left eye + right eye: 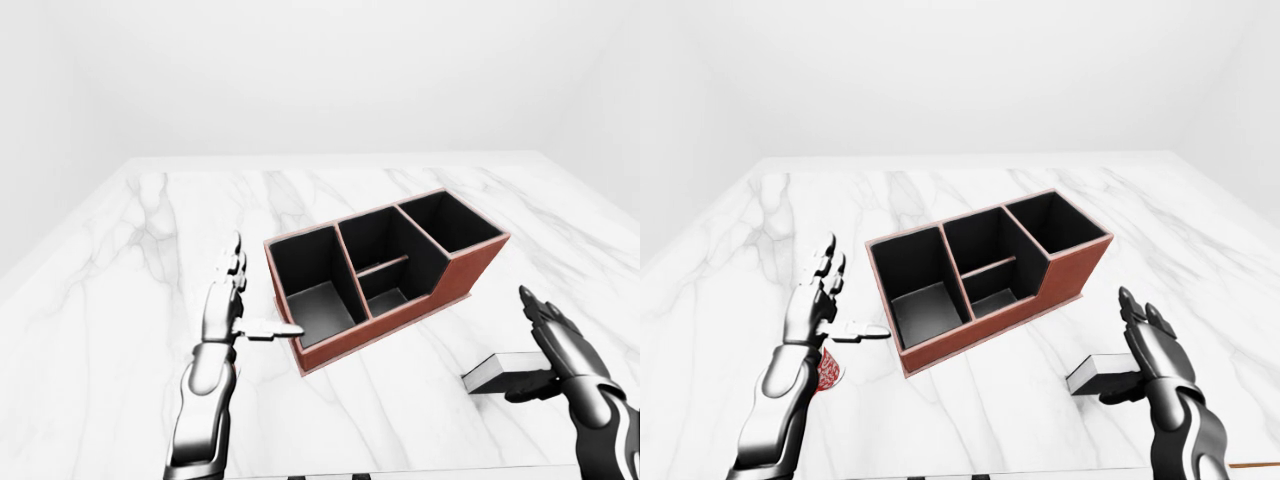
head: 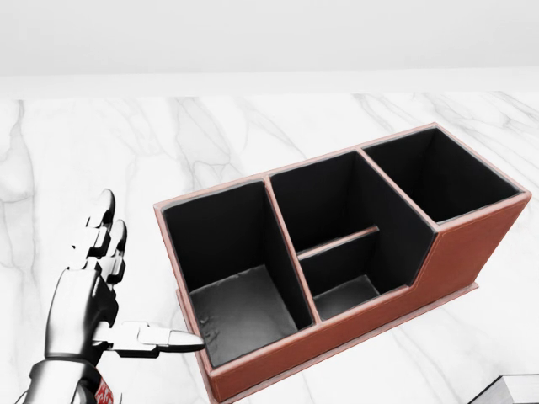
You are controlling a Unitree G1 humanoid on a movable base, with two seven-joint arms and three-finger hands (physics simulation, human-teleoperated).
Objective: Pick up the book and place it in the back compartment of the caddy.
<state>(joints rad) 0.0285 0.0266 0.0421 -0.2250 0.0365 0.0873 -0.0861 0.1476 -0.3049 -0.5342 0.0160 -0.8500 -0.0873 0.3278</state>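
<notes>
A brown caddy (image 1: 471, 276) with black compartments stands slantwise on the white marble table (image 1: 150, 290). It has one large bin at its left end, a split pair in the middle and one bin at its upper right (image 2: 438, 172). All the bins are empty. The grey book (image 1: 1092, 371) lies flat to the caddy's lower right; only its corner (image 2: 515, 387) shows in the head view. My left hand (image 2: 145, 282) is open just left of the caddy, thumb pointing at its wall. My right hand (image 1: 1137, 350) is open at the book's right end, thumb beside its edge.
A small red-patterned patch (image 1: 828, 368) shows by my left forearm. The table's near edge (image 1: 400, 472) runs along the bottom of the eye views. A few dark bits show at the bottom, below that edge.
</notes>
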